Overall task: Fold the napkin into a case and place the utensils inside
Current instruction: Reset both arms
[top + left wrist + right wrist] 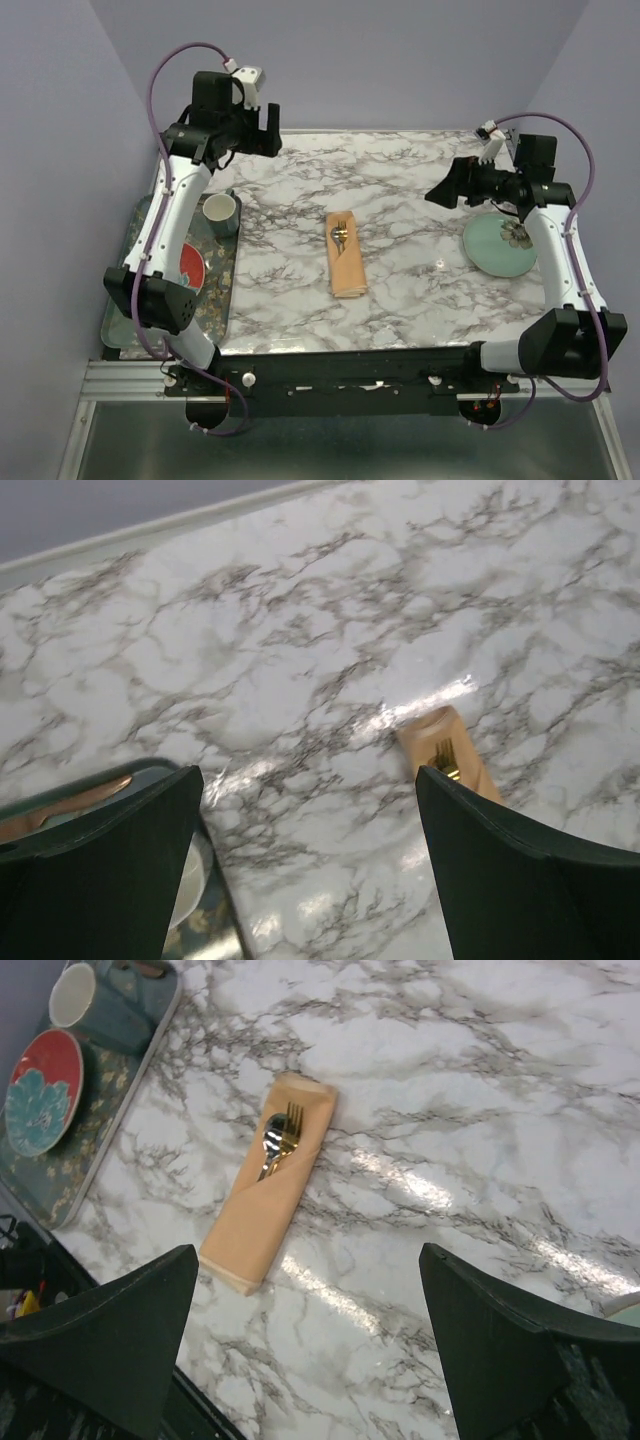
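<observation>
The case (346, 258) lay in the middle of the table (420, 290), the utensils (277, 1140) tucked in its pocket with heads protruding. The left gripper (268, 128) and right gripper (442, 192) hung released and empty, well apart from it. The soft, likely slippery cloth seemed best pinched through all layers at its lower end

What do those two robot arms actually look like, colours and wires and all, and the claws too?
The left arm and right arm match: white tube-like links between chunky black joints, each trailing a looping purple cable. The left claw and right claw each end in two dark, wedge-shaped fingers.
</observation>
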Controlling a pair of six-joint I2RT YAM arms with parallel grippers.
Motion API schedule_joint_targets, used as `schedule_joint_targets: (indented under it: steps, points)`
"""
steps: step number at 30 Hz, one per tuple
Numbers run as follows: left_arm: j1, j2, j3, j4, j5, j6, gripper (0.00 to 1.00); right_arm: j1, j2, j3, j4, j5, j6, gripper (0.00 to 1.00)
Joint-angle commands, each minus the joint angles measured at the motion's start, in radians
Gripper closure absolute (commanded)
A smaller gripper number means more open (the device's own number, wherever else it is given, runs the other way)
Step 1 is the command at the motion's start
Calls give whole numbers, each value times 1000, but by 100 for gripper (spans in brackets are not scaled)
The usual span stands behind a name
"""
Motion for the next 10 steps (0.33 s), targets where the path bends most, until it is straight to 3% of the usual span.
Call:
schedule_joint_targets:
  steps: [1, 5, 10]
  points:
    - [48, -85, -147, -116, -118, 76, 1, -30, -52, -136, 87, 99, 40, 0]
    - [54, -185, -402, -56, -147, 73, 1, -30, -118, -259, 134, 122, 53, 0]
    - [25, -217, -463, -23, -193, 92, 1, -30, -173, -316, 131, 168, 24, 0]
